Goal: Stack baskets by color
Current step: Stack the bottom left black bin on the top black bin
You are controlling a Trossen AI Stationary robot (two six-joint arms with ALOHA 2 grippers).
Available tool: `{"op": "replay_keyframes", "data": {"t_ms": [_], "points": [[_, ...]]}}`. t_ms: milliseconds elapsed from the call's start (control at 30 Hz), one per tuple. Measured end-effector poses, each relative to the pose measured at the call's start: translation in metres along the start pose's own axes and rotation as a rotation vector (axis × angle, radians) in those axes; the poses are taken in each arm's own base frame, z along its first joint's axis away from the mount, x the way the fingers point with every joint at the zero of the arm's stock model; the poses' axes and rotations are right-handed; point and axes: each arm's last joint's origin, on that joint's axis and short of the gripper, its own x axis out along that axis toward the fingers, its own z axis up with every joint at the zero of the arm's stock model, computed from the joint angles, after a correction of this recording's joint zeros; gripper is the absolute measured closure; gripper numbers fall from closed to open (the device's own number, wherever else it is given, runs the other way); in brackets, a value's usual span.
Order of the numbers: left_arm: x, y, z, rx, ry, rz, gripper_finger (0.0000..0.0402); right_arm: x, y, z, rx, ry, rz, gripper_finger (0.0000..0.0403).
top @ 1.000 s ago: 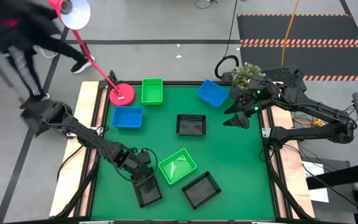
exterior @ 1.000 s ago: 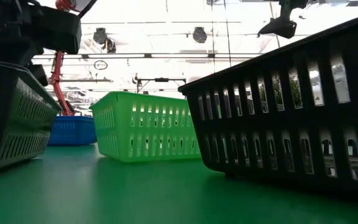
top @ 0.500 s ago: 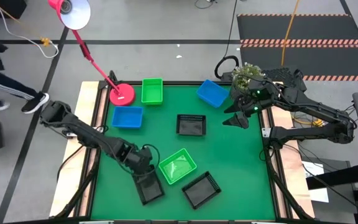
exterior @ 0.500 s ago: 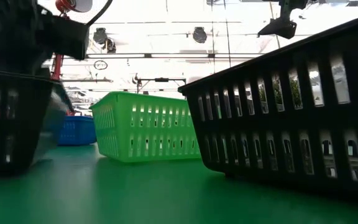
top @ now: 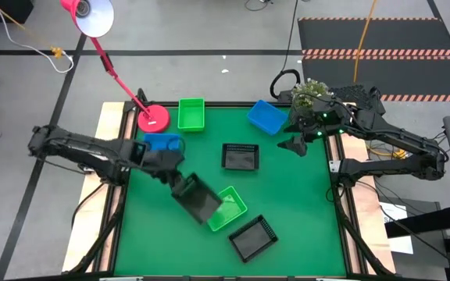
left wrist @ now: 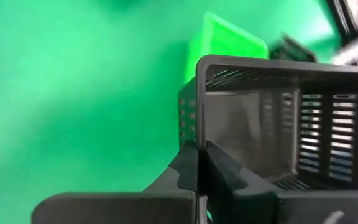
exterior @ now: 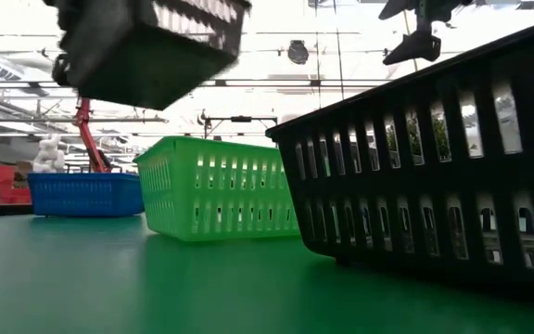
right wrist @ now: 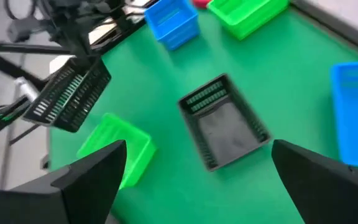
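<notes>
Left gripper (top: 176,181), clamped on a black slatted plastic basket's (top: 198,197) rim at frame centre-left; tilted, it may slip free.

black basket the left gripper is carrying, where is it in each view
High view: black basket left of centre, clamped in the left gripper, overlapping the green basket.
Low view: top left, in the air.
Left wrist view: right half, rim pinched between the fingers.
Right wrist view: left, tilted.
Shared landmark: that green basket, beside it in all four.
</notes>
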Motion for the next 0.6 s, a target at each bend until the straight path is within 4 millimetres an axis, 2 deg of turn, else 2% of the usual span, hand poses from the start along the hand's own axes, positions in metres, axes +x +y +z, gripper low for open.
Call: {"op": "replay_keyframes", "data": {"t_ms": [167,433,600], "points": [[-0.022,0.0,0.04,-0.069,-0.104,0.069,0.0394,0.0,-0.002,0.001,0.025,-0.026,-0.063,0.001],[-0.043,-0.005,0.107,-0.152,-0.228,0.118,0.0394,0.0,-0.004,0.001,0.075,-0.047,-0.116,0.001],[-0.053,-0.01,0.136,-0.183,-0.247,0.154,0.0394,0.0,-0.004,0.002,0.102,-0.059,-0.14,0.001]]}}
